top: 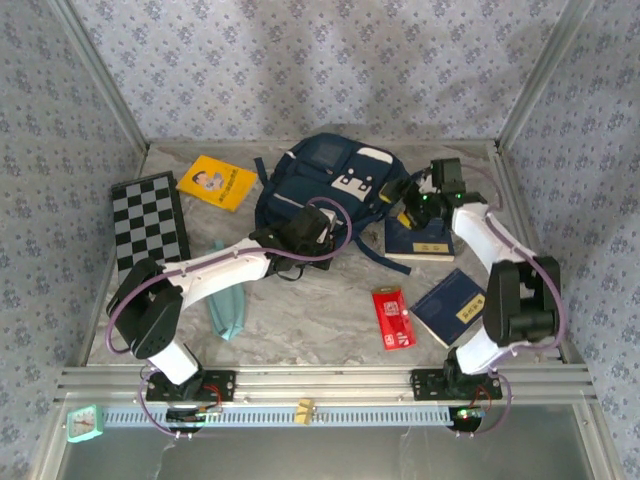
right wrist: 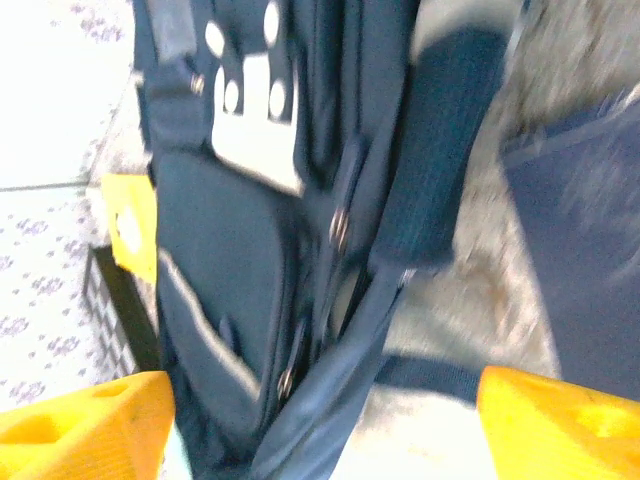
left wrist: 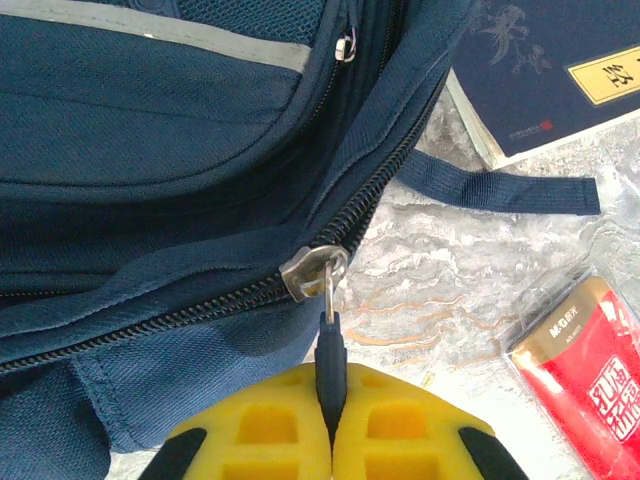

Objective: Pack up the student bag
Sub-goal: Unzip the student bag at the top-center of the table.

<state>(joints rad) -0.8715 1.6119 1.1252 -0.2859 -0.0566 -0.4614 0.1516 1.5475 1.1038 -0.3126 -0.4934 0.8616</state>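
The student bag [top: 325, 180], a navy backpack with a white buckle panel, lies at the back middle of the table. My left gripper [top: 308, 228] is at the bag's near edge. In the left wrist view the yellow fingers [left wrist: 265, 425] of the left gripper [left wrist: 332, 385] are shut on the dark zipper pull [left wrist: 331, 345], which hangs from the metal slider [left wrist: 313, 272] on the bag's [left wrist: 150, 150] main zipper. My right gripper [top: 402, 197] hovers at the bag's right side. Its wrist view is blurred, with the right gripper [right wrist: 325, 425] open wide over the bag's [right wrist: 220, 230] zippers and strap, holding nothing.
A chessboard [top: 148, 225] and a yellow book [top: 217, 181] lie left of the bag. Two navy books [top: 420, 240] [top: 450, 305] and a red packet [top: 393, 317] lie to the right. A teal item [top: 229, 312] rests near the left arm. A loose strap [left wrist: 500, 190] trails on the marble.
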